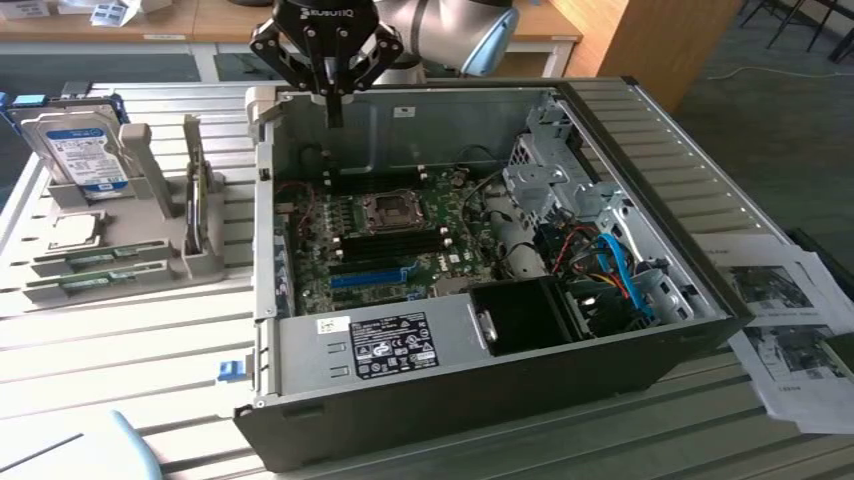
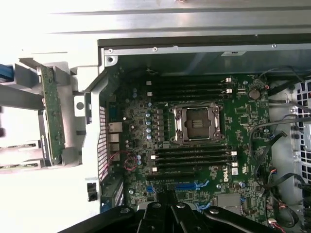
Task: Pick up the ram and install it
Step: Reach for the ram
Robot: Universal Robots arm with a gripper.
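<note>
The tool (image 1: pixel 332 108) hangs at the upper middle, over the open computer case (image 1: pixel 641 330), pinched narrow and holding nothing. The ram (image 2: pixel 51 111) stands in the grey rack (image 1: pixel 180 262) at the exterior view's left. Picking up isn't done yet; I think grabbing it needs a wider tool.

Counts, exterior view: computer case (image 1: pixel 441 400) 1, motherboard (image 1: pixel 400 240) 1, processor socket (image 1: pixel 391 208) 1, blue slot (image 1: pixel 367 276) 1. At 9 o'clock from the case: grey holder (image 1: pixel 154 195) 1, hard drive (image 1: pixel 83 152) 1, silver processor chip (image 1: pixel 74 230) 1, ram sticks (image 1: pixel 96 258) 2. At 3 o'clock: printed sheets (image 1: pixel 774 290), at least 2. Worktop (image 1: pixel 134 370) 1.
</note>
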